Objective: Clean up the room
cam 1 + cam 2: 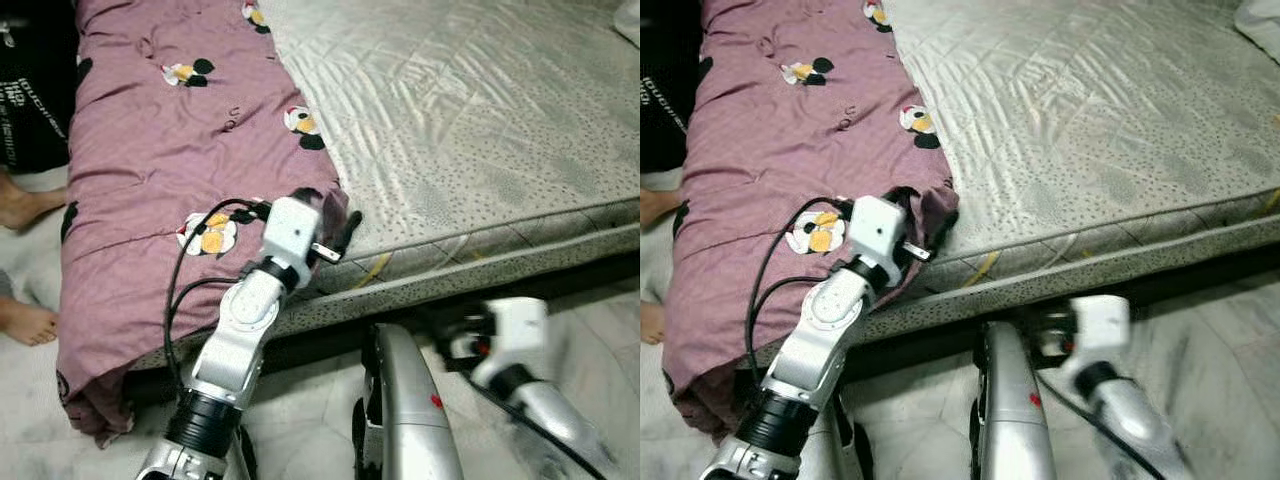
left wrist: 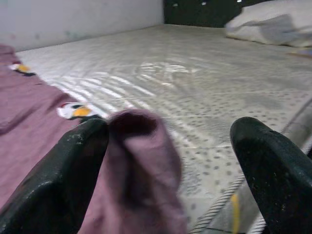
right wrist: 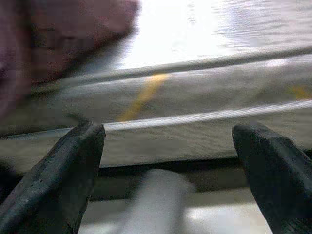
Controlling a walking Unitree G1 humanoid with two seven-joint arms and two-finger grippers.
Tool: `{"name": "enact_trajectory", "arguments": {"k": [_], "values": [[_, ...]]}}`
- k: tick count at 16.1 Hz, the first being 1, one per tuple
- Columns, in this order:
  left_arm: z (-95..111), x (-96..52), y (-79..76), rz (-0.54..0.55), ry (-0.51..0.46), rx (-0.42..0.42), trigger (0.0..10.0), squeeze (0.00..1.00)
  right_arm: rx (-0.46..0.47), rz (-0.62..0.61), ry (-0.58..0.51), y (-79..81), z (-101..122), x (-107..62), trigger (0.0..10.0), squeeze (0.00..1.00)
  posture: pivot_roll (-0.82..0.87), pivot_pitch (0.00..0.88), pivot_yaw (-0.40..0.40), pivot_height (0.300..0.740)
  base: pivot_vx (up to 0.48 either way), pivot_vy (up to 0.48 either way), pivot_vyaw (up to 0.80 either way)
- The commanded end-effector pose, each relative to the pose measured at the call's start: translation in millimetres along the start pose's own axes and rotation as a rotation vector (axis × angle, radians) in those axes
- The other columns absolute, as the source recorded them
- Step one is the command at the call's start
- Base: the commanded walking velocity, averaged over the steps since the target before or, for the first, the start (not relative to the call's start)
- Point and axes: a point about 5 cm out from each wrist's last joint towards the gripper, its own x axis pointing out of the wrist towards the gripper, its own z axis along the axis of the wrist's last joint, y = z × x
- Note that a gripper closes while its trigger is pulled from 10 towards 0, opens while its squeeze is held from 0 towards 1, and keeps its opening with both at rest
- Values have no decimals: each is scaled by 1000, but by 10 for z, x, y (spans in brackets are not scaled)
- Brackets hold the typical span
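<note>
You are looking down from the robot's head at a bed. A mauve quilt [image 1: 150, 180], printed with small black, white and yellow figures, covers the bed's left part and hangs over the near edge toward the floor [image 1: 590, 330]. Its long axis runs away from you, from that near edge to the far end of the bed, where the frame cuts it off. To its right the bare grey mattress [image 1: 480, 120] lies uncovered, stitched in a pale quilted pattern.

Your left gripper [image 1: 338, 232] is at the quilt's right-hand corner, where the cloth meets the mattress edge. In the left wrist view its jaws stand spread wide, and a raised fold of the quilt lies against the inner face of one finger [image 2: 58, 180]; the other finger is apart from the cloth. Nothing is clamped.

Your right gripper [image 3: 170, 170] is low, in front of the bed's near side, and the head views blur it heavily. The right wrist view shows its jaws released and wide apart, facing the mattress's side, with nothing between them.

At the far left, a person's bare feet [image 1: 25, 320] rest on the floor, partly cut off by the frame edge. A pillow [image 2: 273, 27] lies at the bed's far end.
</note>
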Motion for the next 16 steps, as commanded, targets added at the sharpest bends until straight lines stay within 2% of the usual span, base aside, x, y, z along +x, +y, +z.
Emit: {"name": "enact_trajectory", "arguments": {"k": [1, 2, 5, 16], "values": [[5, -12, 26, 13, -4, 18, 10000, 0, 63, 122, -19, 143, 59, 12, 10000, 0, -75, 84, -5, 517, 0, 0, 0], [7, -7, 42, 18, -5, 22, 10000, 0, 89, 237, -56, 276, 178, 49, 10000, 0, -76, 81, -8, 517, 0, 0, 0], [19, 15, 61, 33, -7, 30, 10000, 0, 75, 323, -80, 345, 301, 124, 10000, 0, -70, 68, -19, 517, 0, 0, 0], [19, 15, 61, 33, -7, 30, 10000, 0, 75, 323, -80, 345, 301, 124, 10000, 0, -70, 68, -19, 517, 0, 0, 0]]}}
